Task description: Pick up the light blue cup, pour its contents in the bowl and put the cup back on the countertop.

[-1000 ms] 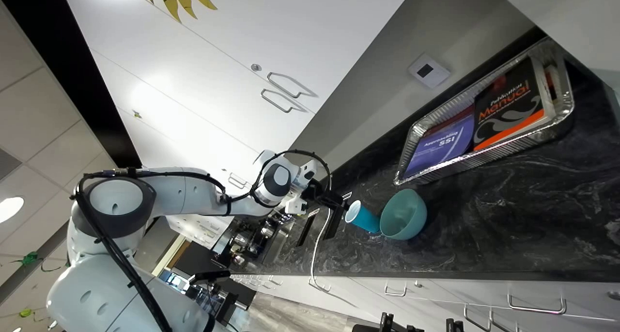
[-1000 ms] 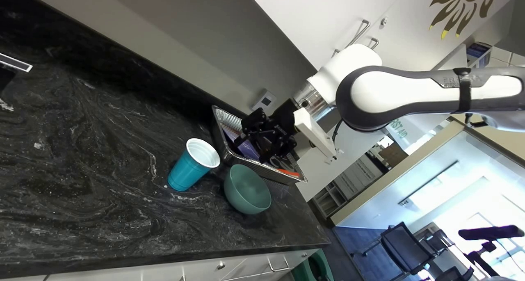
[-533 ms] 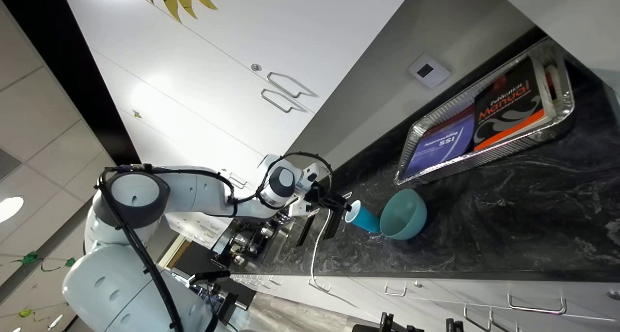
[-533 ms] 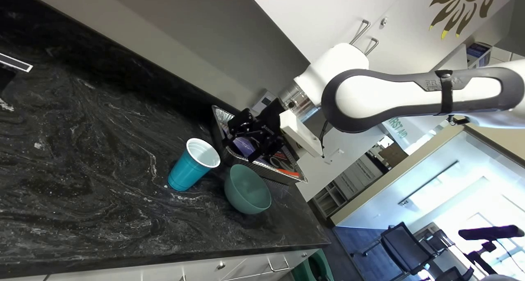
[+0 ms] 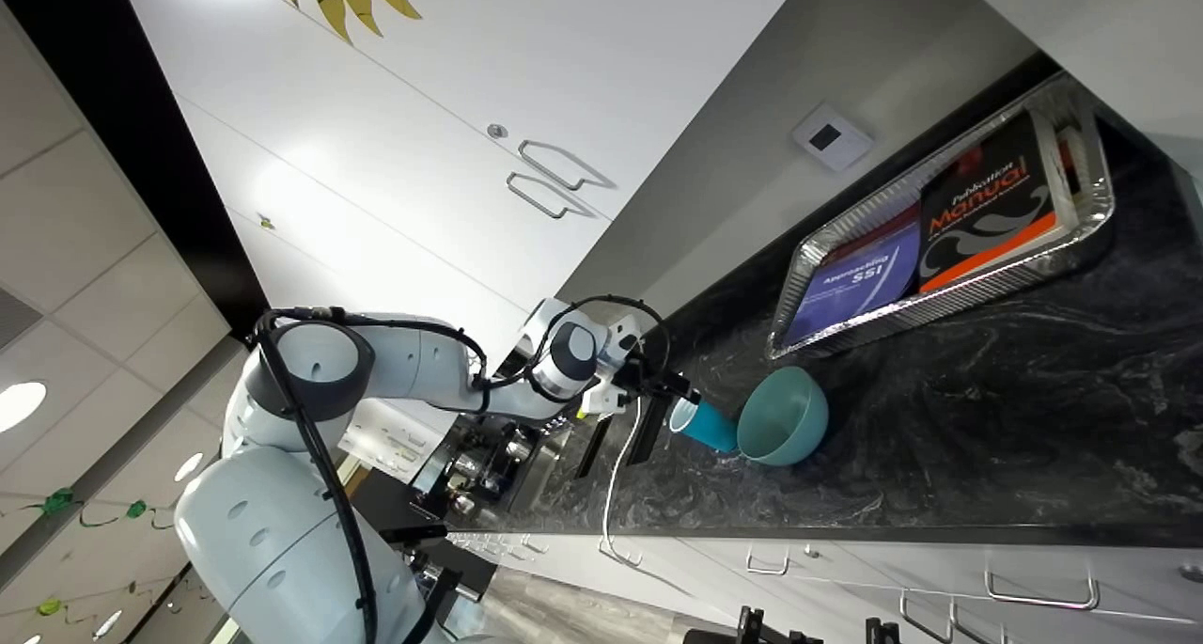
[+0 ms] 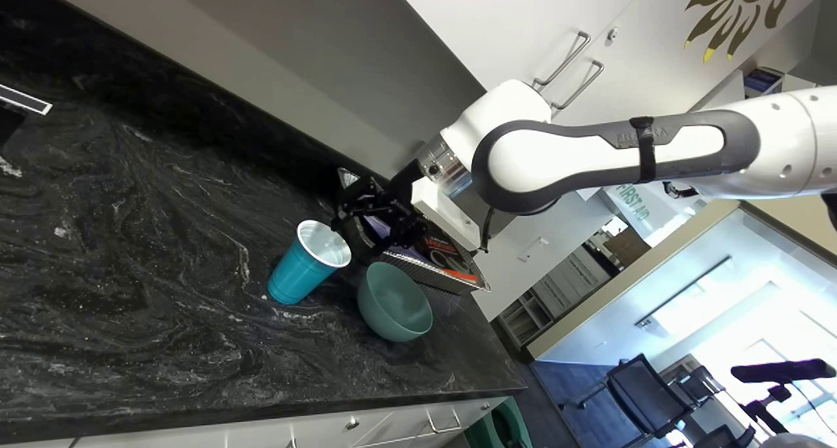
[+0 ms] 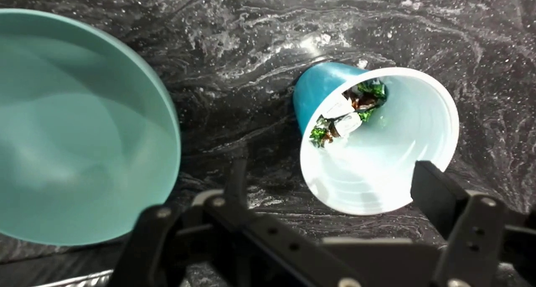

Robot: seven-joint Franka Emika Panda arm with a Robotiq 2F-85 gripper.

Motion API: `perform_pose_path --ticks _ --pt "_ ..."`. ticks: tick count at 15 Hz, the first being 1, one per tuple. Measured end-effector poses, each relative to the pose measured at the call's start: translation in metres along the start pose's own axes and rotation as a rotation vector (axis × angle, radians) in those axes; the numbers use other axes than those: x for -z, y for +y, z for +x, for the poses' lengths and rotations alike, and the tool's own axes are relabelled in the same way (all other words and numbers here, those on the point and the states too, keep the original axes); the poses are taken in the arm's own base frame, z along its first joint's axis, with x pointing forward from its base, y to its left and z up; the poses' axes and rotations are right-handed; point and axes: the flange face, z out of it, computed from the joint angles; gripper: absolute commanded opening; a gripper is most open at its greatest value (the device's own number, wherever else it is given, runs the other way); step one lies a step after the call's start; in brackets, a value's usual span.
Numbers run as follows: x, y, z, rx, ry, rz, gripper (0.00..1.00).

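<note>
"Light blue cylindrical plastic cup (image 6: 306, 268), where did it stand?"
"On the black, pale-veined stone bench (image 6: 163, 343), right of the round teal bowl (image 7: 83, 127) in the wrist view."
"And the jaws?"
"Spread well apart, near the cup; whether touching, I couldn't tell."

Just beside the round teal bowl (image 7: 79, 127), on the dark veined countertop (image 7: 234, 86), the light blue cup (image 7: 377, 153) stands upright, white inside, holding green, brown and white pieces (image 7: 348, 123).
</note>
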Motion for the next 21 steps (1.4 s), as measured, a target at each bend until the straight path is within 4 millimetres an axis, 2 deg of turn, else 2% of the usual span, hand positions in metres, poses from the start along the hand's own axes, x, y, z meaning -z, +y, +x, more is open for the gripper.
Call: perform_pose_path --ticks 4,8,9,10,14,19,21 --pt "-0.014 0.001 0.009 -0.026 -0.005 -0.013 1.00" --pt "-0.028 0.012 0.015 -0.062 -0.013 -0.037 1.00" --pt "-0.032 0.015 0.015 -0.067 -0.018 -0.042 0.75" --pt "-0.035 0.018 0.016 -0.072 -0.022 -0.048 0.74" --pt "-0.046 0.025 0.016 -0.080 -0.036 -0.062 0.42" --pt "-0.051 0.021 0.013 -0.073 -0.043 -0.065 0.05" --pt "-0.052 0.017 0.011 -0.065 -0.044 -0.064 0.00"
